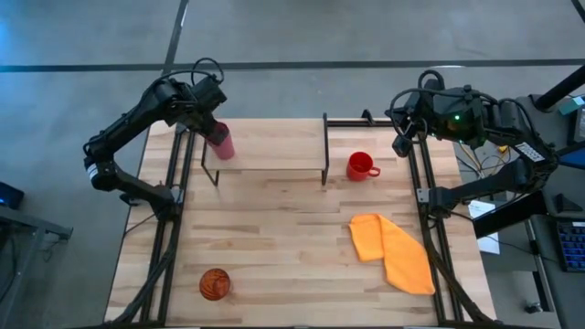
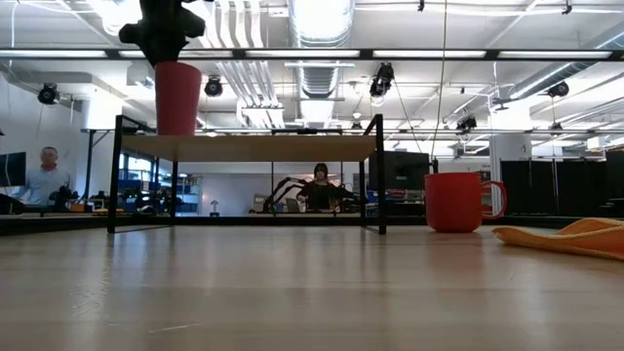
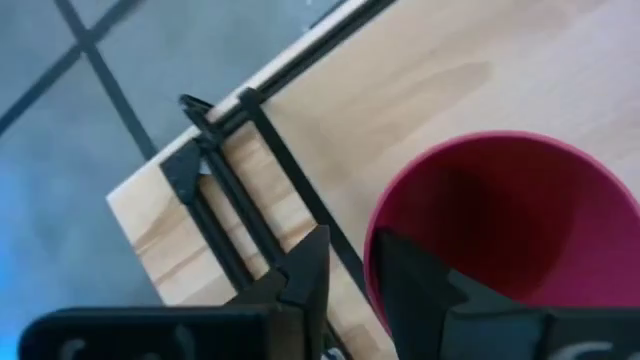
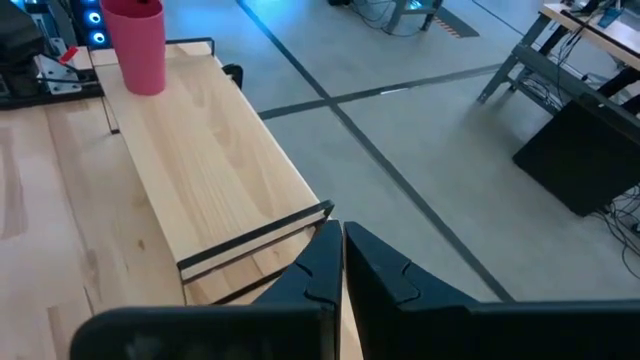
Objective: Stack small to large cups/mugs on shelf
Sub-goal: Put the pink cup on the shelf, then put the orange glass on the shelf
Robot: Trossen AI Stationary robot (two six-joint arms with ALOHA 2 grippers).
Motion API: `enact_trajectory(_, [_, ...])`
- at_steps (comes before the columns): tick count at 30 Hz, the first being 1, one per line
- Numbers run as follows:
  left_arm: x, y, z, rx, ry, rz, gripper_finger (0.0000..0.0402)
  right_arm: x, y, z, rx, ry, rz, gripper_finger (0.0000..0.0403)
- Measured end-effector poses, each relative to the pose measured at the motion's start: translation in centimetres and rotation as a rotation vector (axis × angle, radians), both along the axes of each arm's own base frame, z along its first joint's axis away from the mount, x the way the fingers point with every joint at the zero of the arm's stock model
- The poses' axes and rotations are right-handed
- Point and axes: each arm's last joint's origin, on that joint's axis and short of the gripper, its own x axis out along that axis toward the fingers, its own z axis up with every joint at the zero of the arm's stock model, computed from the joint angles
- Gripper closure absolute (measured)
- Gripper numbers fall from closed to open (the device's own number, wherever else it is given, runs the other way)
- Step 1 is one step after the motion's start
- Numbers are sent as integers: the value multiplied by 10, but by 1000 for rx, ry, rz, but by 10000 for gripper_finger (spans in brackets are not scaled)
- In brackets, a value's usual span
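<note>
Left fingers (image 3: 345, 275) seemingly straddle the pink tumbler's (image 3: 500, 220) rim on the shelf (image 1: 274, 146).

Grey concrete floor (image 1: 292, 37) crossed by dark lines; ceiling strip lights (image 2: 322, 54) and ducts (image 2: 317, 19) overhead; seated people beyond.

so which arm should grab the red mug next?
Probably right. The red mug stands on the table just right of the shelf, near the right gripper, which looks shut and empty. The left gripper is at the pink tumbler on the shelf's far end.
</note>
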Motion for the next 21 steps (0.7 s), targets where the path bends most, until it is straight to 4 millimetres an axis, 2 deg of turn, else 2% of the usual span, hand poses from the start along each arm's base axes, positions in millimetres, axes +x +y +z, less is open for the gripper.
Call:
enact_trajectory(9, [-1, 1, 1, 51, 34, 20, 322, 0, 0, 0, 0, 0, 0, 394])
enact_trajectory(21, [9, 9, 6, 157, -62, 13, 322, 0, 0, 0, 7, -5, -5, 394])
